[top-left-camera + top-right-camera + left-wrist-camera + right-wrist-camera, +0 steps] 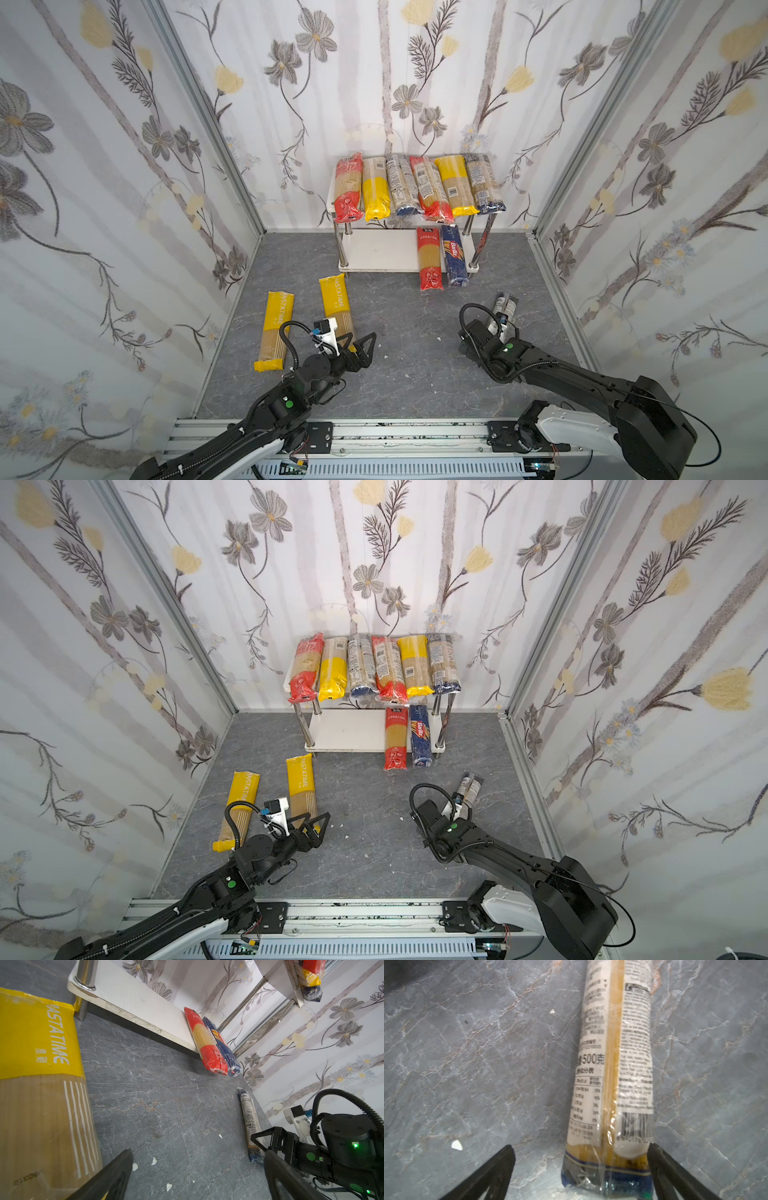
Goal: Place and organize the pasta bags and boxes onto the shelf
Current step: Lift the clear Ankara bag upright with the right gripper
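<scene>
Eight long clear-windowed spaghetti packs [419,187] fill the white chrome-legged shelf [374,251]; three remain beside the left tool [198,1152] and right tool [581,1153], both released.

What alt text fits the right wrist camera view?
A spaghetti bag with white printed labels lies on a grey marbled surface, its dark blue end between the black fingers of the open right gripper. Small white crumbs dot the surface.

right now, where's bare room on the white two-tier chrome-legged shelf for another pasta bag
Free: the lower white board, its left half, bordered by the left chrome leg and the red-ended spaghetti bag lying beside the dark blue Barilla bag. Crowded: the upper white board, where six bags fill it edge to edge.
</scene>
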Available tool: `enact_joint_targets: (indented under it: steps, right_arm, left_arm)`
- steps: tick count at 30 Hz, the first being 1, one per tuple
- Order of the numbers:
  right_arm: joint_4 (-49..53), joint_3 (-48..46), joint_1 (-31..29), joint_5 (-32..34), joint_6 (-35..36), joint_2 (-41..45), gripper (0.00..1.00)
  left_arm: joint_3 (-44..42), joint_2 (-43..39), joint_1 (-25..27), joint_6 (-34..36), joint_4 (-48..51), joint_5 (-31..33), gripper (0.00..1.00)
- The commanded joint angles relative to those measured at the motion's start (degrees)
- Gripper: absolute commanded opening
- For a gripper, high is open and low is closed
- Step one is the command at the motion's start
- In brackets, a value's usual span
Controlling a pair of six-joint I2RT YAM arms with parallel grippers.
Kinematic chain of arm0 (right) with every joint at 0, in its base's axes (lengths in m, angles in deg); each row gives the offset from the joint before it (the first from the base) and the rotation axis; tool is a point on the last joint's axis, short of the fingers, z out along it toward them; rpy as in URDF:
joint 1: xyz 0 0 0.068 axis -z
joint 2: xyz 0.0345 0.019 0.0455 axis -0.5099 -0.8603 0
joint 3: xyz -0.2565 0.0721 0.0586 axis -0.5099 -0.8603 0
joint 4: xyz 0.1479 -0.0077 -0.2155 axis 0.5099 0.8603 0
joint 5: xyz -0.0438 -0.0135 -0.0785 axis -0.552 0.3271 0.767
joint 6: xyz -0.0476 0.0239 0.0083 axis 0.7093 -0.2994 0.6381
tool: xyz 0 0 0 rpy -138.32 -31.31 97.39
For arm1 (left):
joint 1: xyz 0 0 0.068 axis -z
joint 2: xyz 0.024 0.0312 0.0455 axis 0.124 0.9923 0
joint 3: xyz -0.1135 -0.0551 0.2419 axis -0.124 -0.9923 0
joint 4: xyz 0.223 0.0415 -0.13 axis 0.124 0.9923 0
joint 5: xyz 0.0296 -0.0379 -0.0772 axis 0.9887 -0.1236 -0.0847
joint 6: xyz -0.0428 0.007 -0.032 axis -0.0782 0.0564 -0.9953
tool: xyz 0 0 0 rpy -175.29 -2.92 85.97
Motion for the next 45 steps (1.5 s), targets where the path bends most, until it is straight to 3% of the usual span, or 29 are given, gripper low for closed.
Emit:
enact_joint_targets:
  steps: [1,14,23,28,33,38,41,43,45]
  right_arm:
    - [0.4,-2.4,-2.4,3.8,-8.1,1.3,0.98]
    - [-2.2,-1.9,-3.6,5.6,-7.8,-4.0,0.93]
    - [-3.8,2.1,-5.9,5.6,-5.9,-12.3,0.67]
    - [-4.1,4.9,-6.4,4.2,-4.7,-18.5,0.39]
    - [-2.6,7.3,-12.1,3.6,-6.9,-21.8,0.33]
    - [-0.7,9.2,-20.8,3.2,-10.5,-23.2,0.34]
    - [1.7,9.4,-24.4,3.5,-13.7,-23.8,0.43]
    - [4.0,9.2,-25.9,4.6,-15.9,-23.6,0.63]
    - [4.4,8.4,-26.7,5.2,-17.1,-22.8,0.90]
  left_arm:
    - [0.0,-0.2,0.1,-0.9,-0.2,-1.3,1.00]
    - [-0.4,1.7,0.1,-1.4,-0.1,-0.7,1.00]
    - [-0.2,1.7,0.0,-0.5,-0.2,-0.6,1.00]
    - [-0.2,1.1,-0.1,0.4,-0.1,-1.0,1.00]
    - [-0.2,-0.6,0.0,0.9,1.2,-1.6,1.00]
    - [-0.2,-3.3,0.0,1.1,3.7,-1.0,1.00]
    - [-0.2,-5.4,0.0,0.8,5.5,-0.9,1.00]
    - [-0.6,-6.6,0.0,0.4,6.1,-1.0,1.00]
    - [-0.7,-7.3,-0.1,-0.1,6.4,-1.3,1.00]
